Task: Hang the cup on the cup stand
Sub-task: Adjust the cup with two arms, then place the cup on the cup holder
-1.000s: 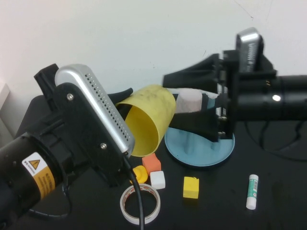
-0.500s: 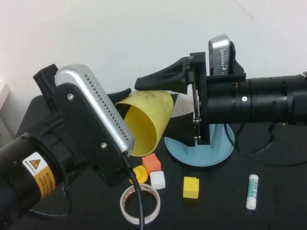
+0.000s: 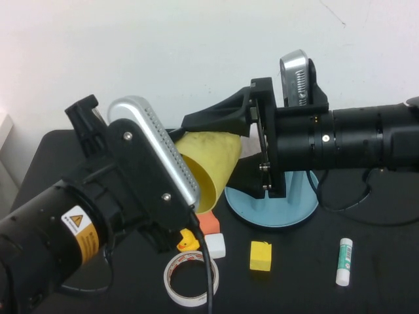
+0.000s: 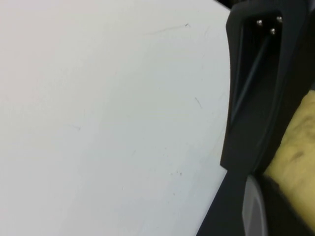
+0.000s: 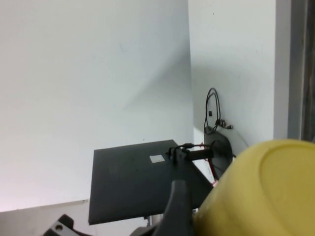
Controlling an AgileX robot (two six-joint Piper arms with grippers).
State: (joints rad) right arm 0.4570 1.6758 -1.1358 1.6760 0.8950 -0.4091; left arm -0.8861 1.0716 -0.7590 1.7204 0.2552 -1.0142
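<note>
The yellow cup [image 3: 213,163] is held tilted above the table, its open mouth toward my left arm. My left gripper's own fingers are hidden behind its wrist [image 3: 150,170] in the high view. In the left wrist view a black finger [image 4: 256,98] lies against the cup [image 4: 298,147]. My right gripper [image 3: 229,147] is open, its two fingers above and below the cup's closed end, which shows in the lower right of the right wrist view [image 5: 266,191]. The cup stand's light-blue base [image 3: 275,212] lies under the right gripper; its pegs are mostly hidden.
On the black table in front of the stand lie a tape roll [image 3: 191,278], a yellow block [image 3: 260,255], a white block [image 3: 215,246], an orange block [image 3: 208,224] and a glue stick [image 3: 344,261]. A white wall stands behind.
My right gripper has swung left from over the stand and now straddles the cup's closed end. My left arm has shifted right and down with the cup.
</note>
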